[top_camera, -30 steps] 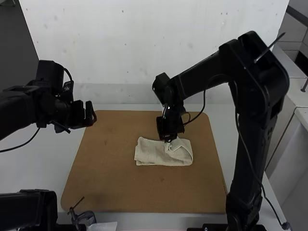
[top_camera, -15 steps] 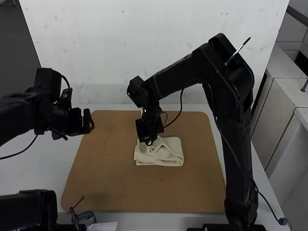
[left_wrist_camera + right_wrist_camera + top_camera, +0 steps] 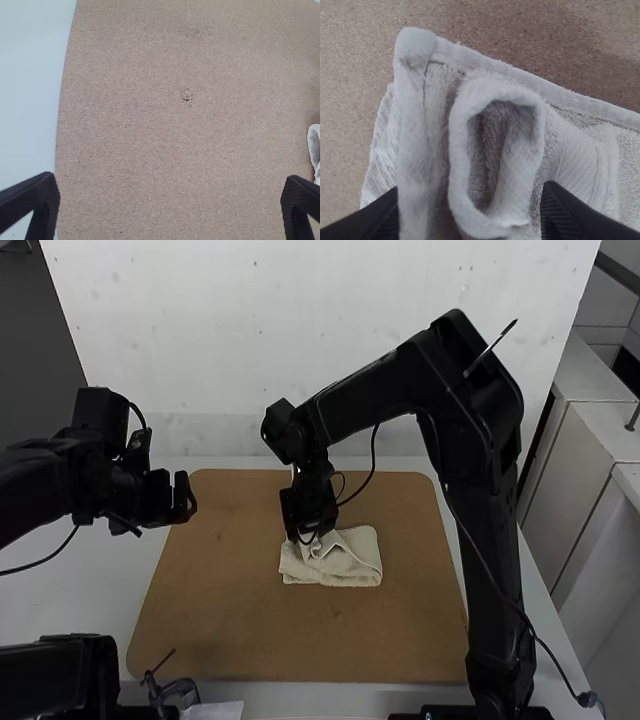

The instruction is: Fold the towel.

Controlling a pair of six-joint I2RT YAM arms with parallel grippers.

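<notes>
My left gripper [image 3: 172, 496] hangs over the mat's left edge, apart from the towel. In its wrist view the gripper [image 3: 170, 205] is open above bare mat. My right gripper [image 3: 310, 534] is low at the far-left part of the cream towel [image 3: 350, 565], which lies folded into a small packet with a raised, rumpled corner. The right wrist view has the gripper [image 3: 470, 210] open, fingers apart on either side of a looped fold of the towel [image 3: 570, 150]. A bit of towel [image 3: 314, 145] enters the left wrist view.
The brown mat [image 3: 230, 630] covers the middle of the white table [image 3: 130, 555]. A small clamp [image 3: 175, 690] sits by the mat's near-left corner. A white wall [image 3: 300, 340] stands behind the mat.
My right gripper has moved left across the towel, and the towel's right end has shifted left, making the packet narrower. The left gripper has lowered slightly.
</notes>
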